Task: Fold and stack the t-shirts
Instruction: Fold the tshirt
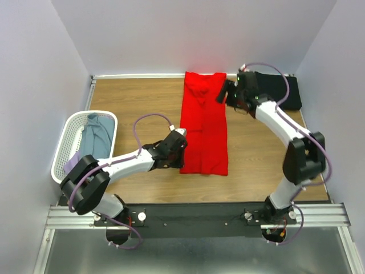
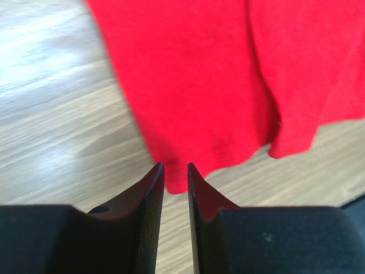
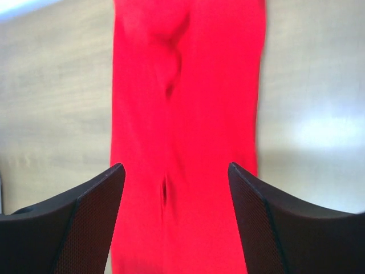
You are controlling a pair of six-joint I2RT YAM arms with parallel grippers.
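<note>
- Locate the red t-shirt (image 1: 204,128) at the centre of the table (image 1: 137,103), laid as a long narrow strip from the table's far edge toward its near edge.
- Note plain, bright red cloth lying flat, with soft creases toward the table's far edge and a straight hem toward its near edge.
- Consult the left wrist view for detail not visible from above: two overlapping layers at the hem of the red t-shirt (image 2: 199,74), one corner reaching the tips of the left gripper (image 2: 175,165), with bare wood of the table (image 2: 57,114) alongside.
- Read the left gripper as slightly parted, with a narrow gap between the fingers and no cloth pinched.
- Consult the right wrist view for a lengthwise crease down the middle of the red t-shirt (image 3: 188,114), with the table (image 3: 51,85) showing on both sides.
- Read the right gripper (image 3: 175,166) as spread wide above the cloth, nothing between the fingers.
- Use the top view for arm placement: left gripper (image 1: 181,132) nearer the table's near edge, right gripper (image 1: 223,91) by the table's far edge, both at the strip.
- Find a black t-shirt (image 1: 285,91) at the table's far right corner, partly hidden behind the right arm.
- Find a white mesh basket (image 1: 68,131) at the table's left edge, holding a grey-blue t-shirt (image 1: 97,137).
</note>
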